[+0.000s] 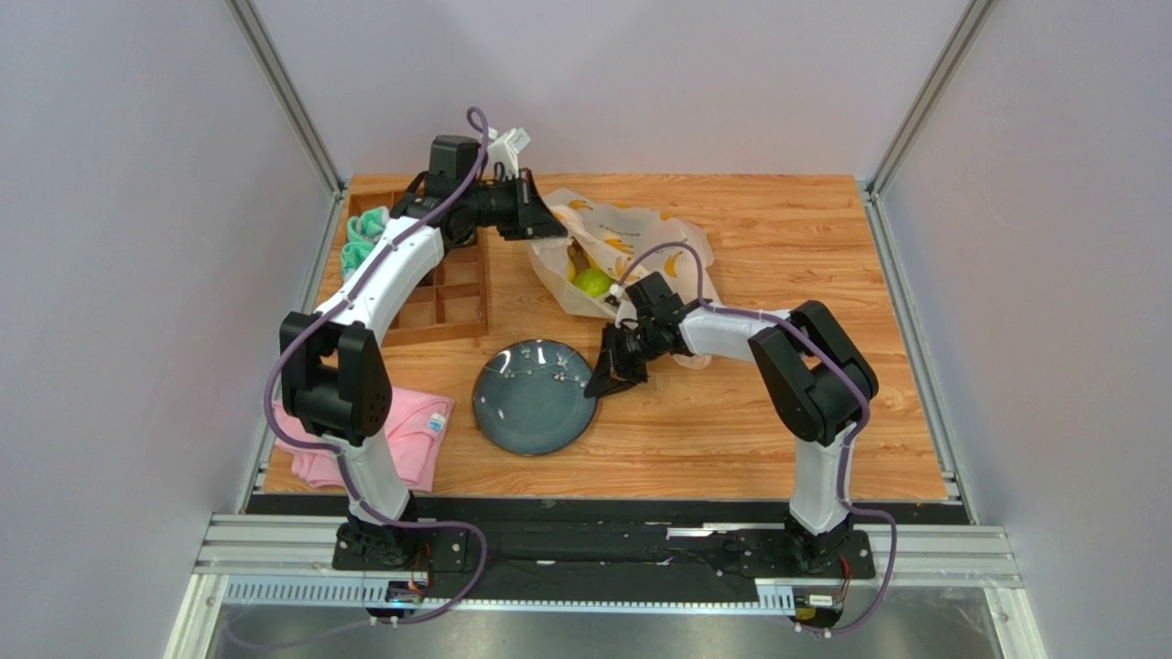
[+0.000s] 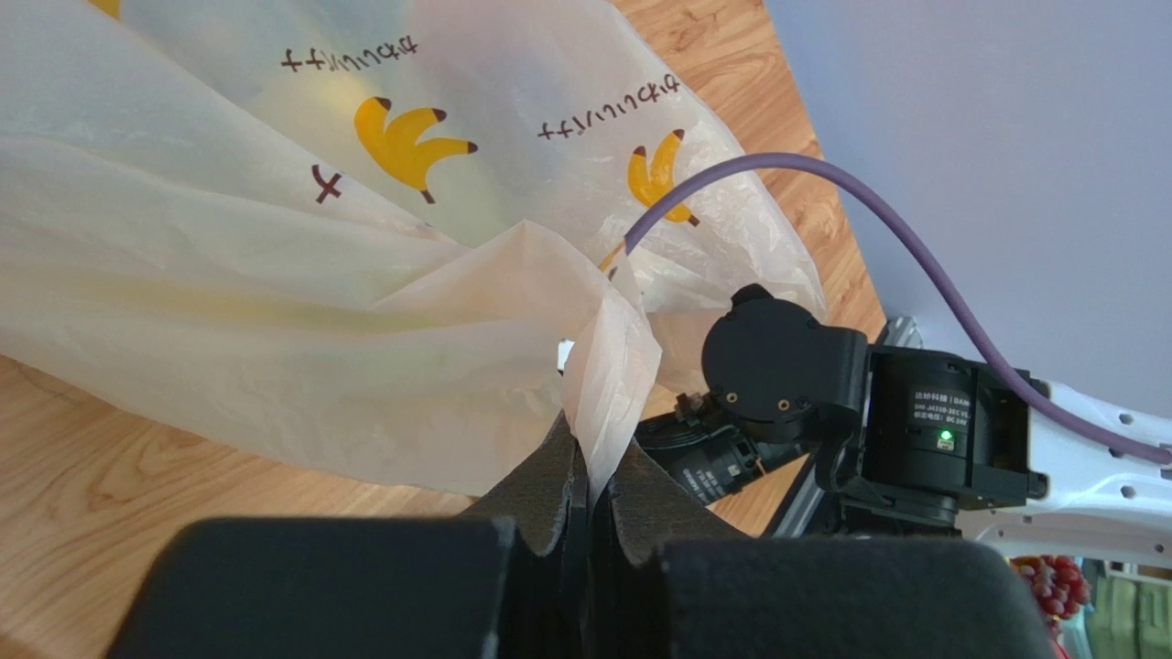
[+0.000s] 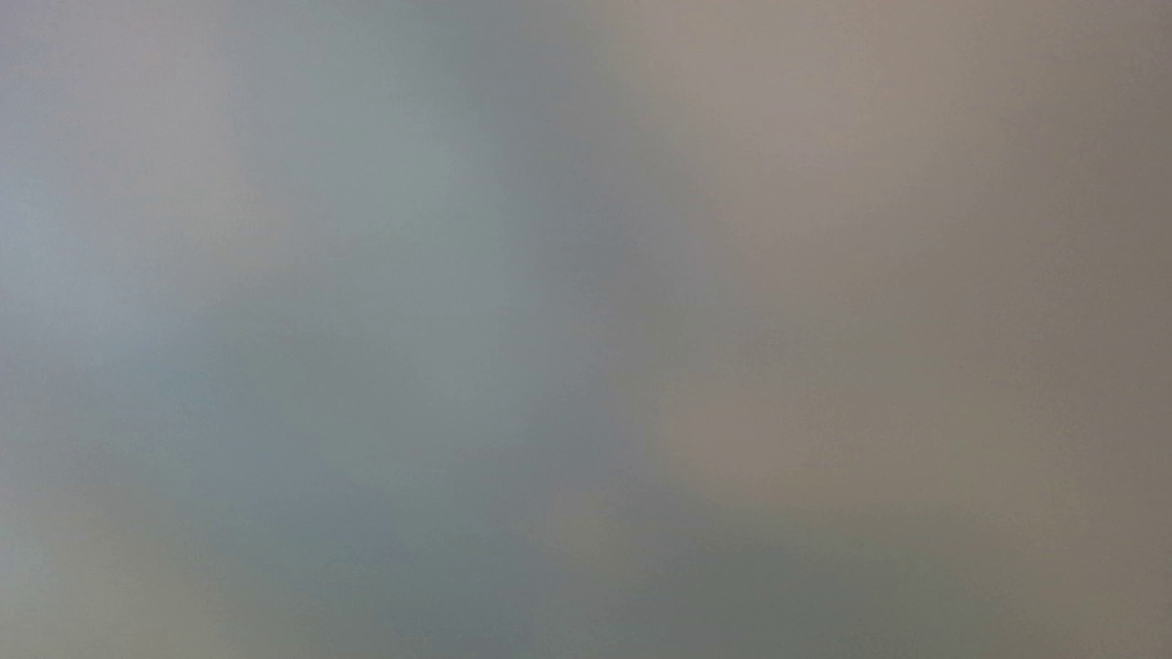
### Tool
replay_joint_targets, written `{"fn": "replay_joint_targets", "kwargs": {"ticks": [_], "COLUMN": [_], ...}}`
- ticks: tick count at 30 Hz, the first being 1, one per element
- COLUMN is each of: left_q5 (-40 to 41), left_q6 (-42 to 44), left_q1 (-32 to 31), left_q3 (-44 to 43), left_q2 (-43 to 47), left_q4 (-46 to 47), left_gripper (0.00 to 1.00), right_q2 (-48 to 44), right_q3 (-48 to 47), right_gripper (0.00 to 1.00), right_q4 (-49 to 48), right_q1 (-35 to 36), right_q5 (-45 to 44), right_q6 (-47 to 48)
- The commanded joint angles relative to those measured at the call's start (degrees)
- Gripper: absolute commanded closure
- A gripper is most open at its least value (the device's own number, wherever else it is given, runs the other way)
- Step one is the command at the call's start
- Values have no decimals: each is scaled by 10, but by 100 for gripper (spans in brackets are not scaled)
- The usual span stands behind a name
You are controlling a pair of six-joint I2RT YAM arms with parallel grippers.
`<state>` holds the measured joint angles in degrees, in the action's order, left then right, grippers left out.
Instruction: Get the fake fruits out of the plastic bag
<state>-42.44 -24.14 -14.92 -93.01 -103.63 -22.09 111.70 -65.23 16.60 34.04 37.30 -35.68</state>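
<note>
Pinching 1 plastic bag [image 1: 647, 234]: left hand [image 2: 589, 474]; right hand [image 1: 605, 379] closed beside 1 plate [image 1: 498, 412]; 1 green fruit [image 1: 593, 282] bagged.

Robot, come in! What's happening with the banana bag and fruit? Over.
Left gripper shut on edge of crinkly cream banana-print plastic bag. Right gripper shut by round dark grey plate. Glossy green fruit inside bag.
</note>
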Motion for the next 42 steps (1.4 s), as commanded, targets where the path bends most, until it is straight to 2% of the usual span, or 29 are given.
{"fn": "replay_joint_targets", "kwargs": {"ticks": [1,8,12,14,17,19,20,22,23,25,27,28,30,31,34,38,42], "left_q5": [-2,-10,-10,-12,-12,-12,-12,-4,-2,-1,1,0,-2,-4,-7,-13,-14], "left_q6": [-5,-14,-14,-13,-10,-7,-5,9,13,16,23,24,26,26,30,54,81], "left_q1": [2,2,0,0,0,0,-1,-5,-6,-6,-6,-6,-6,-6,-6,-6,-6], "left_q3": [3,11,16,17,18,19,19,25,31,55,72,85,98,107,121,132,162], "left_q2": [29,31,36,39,41,42,42,51,56,79,107,116,143,152,185,220,281], "left_q4": [14,27,35,33,30,28,25,15,14,16,11,10,5,4,-2,-23,-62], "left_gripper": [97,97,97,97,97,97,97,97,97,97,97,97,97,97,97,97,97], "right_q2": [-67,-162,-209,-225,-247,-262,-270,-283,-289,-303,-306,-302,-272,-259,-195,-149,-91], "right_q3": [43,137,189,200,167,130,76,18,-48,-101,-156,-171,-217,-232,-293,-321,-350], "right_gripper": [100,100,100,79,35,20,19,19,21,28,34,40,47,53,63,65,65], "right_q4": [25,144,214,238,250,298,320,388,405,419,401,376,360,354,354,339,314], "right_q1": [-27,-105,-150,-159,-164,-161,-158,-142,-131,-123,-111,-108,-100,-94,-74,-28,-6], "right_q5": [4,-21,-70,-82,-59,-32,-28,-23,-25,-26,-56,-71,-101,-107,-114,-131,-200], "right_q6": [31,87,100,102,130,155,192,234,276,302,324,330,351,354,397,419,394]}}
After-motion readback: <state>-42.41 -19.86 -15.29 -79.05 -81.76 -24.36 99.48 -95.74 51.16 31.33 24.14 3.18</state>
